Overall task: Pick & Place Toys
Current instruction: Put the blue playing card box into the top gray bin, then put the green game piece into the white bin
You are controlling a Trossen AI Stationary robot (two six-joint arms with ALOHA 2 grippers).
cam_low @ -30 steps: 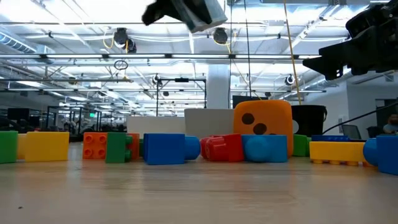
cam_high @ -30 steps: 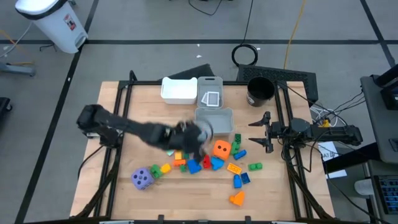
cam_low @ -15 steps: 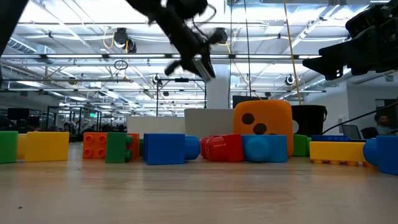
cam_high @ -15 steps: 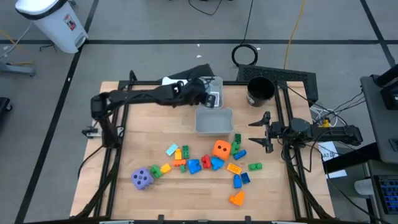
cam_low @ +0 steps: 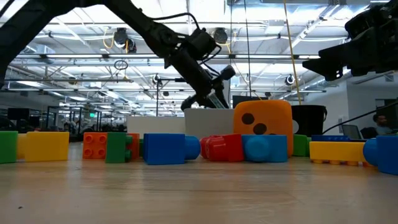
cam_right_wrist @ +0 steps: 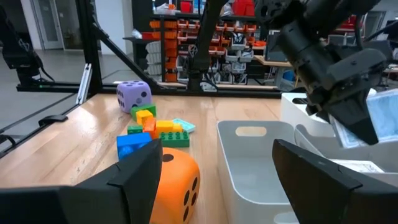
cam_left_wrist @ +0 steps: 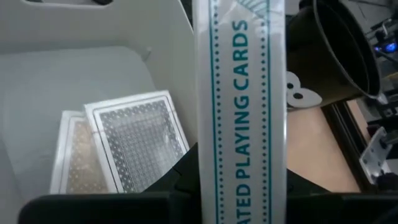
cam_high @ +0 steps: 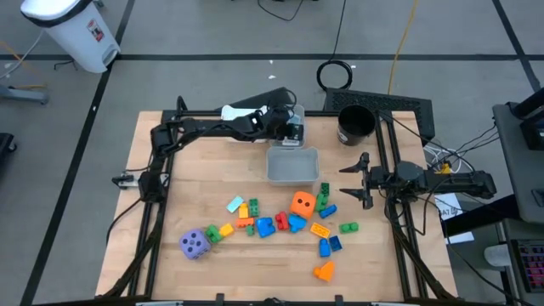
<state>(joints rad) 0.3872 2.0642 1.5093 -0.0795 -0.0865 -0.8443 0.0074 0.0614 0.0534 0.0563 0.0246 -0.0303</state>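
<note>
Holding a thin card pack point(cam_left_wrist: 241, 112) edge-on between closed fingers, the left gripper point(cam_high: 289, 126) hangs over the grey bin point(cam_high: 297, 111) w/ two cards point(cam_left_wrist: 134, 146) already inside. The pack looks light, stiff, glossy, prob. slippery; flat faces near the middle give the surest hold. Right gripper point(cam_high: 354, 180) waits, fingers apart, at the table's right edge.

**Wooden table with bins, cup and scattered toys**

The table point(cam_high: 170, 204) carries a white bin point(cam_high: 244, 125) and two grey bins point(cam_high: 293, 165) point(cam_high: 289, 115) near its far edge, beside a black cup point(cam_high: 355, 124). Toward the near side lie coloured blocks point(cam_high: 263, 226), an orange die point(cam_high: 303, 204), a purple die point(cam_high: 194, 243) and a pale blue card point(cam_high: 235, 204).
</note>
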